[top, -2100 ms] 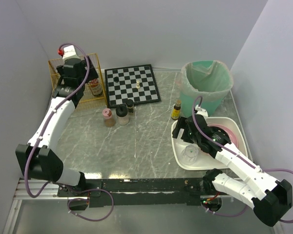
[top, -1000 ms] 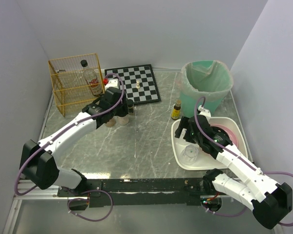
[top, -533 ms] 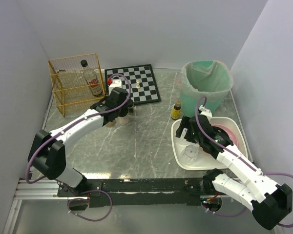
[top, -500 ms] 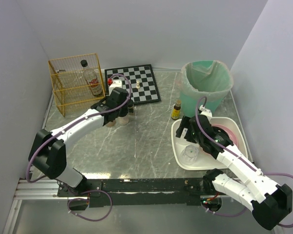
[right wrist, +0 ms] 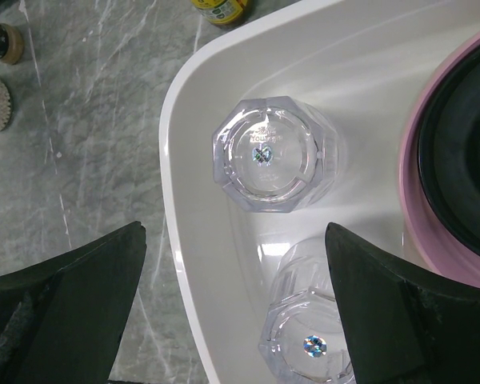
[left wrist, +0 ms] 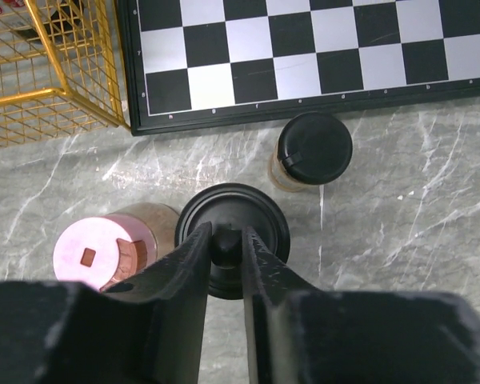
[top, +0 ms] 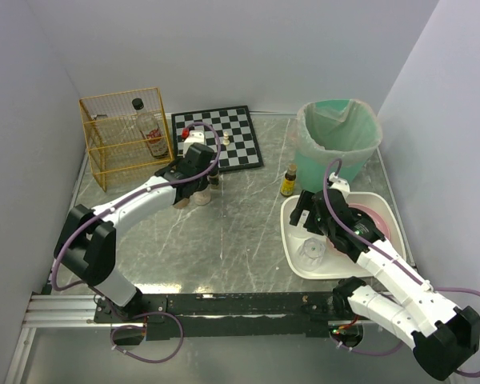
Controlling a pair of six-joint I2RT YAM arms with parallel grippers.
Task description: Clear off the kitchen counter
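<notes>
On the kitchen counter [top: 224, 240], just in front of the chessboard [left wrist: 304, 48], my left gripper [left wrist: 226, 238] is clamped on the small knob at the centre of the lid of a black-lidded jar [left wrist: 260, 216], one finger pressed to each side of it. A pink-lidded jar [left wrist: 104, 252] stands close against that jar on its left. A smaller black-capped jar [left wrist: 314, 148] stands just beside it on the far side, near the board's edge. A gold wire basket [top: 116, 140] sits in the far left corner with a bottle [top: 150, 132] upright inside it, and a pale piece [top: 226, 140] stands on the board. Over on my right, my right gripper [right wrist: 234, 232] is spread wide and grips nothing. It hangs above the white tray [right wrist: 188, 264], where two clear faceted glasses lie below it: the upper glass [right wrist: 272, 156] and the lower glass [right wrist: 312, 344]. A pink dish [right wrist: 412, 184] with something black in it fills the tray's right part. A small brown bottle [top: 289, 182] stands on the marble between the tray and the green bin [top: 340, 144]. The grey-green veined counter runs under everything, from my bases to the back wall.
</notes>
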